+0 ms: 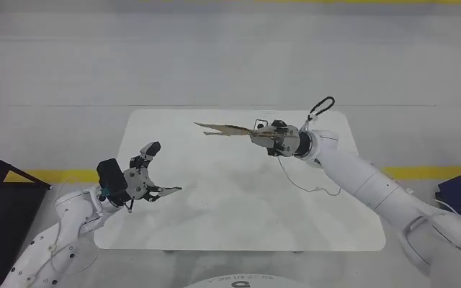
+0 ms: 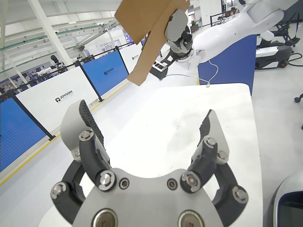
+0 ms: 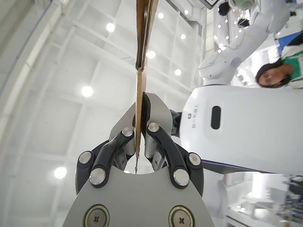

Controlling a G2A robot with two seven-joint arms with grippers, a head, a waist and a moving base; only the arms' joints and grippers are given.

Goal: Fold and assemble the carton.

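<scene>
At the left front part of the white tabletop [image 1: 238, 209], the left gripper [image 1: 163, 171] hovers with its fingers spread wide and nothing between them. Further right, near the far edge, the flattened brown cardboard carton [image 1: 225, 129] hangs in the air above the tabletop. Its right end is pinched between the closed fingers of the right gripper [image 1: 265, 134].

My right fingers [image 1: 263, 132] hold the carton [image 1: 225, 129] over the far side of the table [image 1: 238, 216]; my left fingers [image 1: 150, 150] hang over its near-left part, well apart.
</scene>
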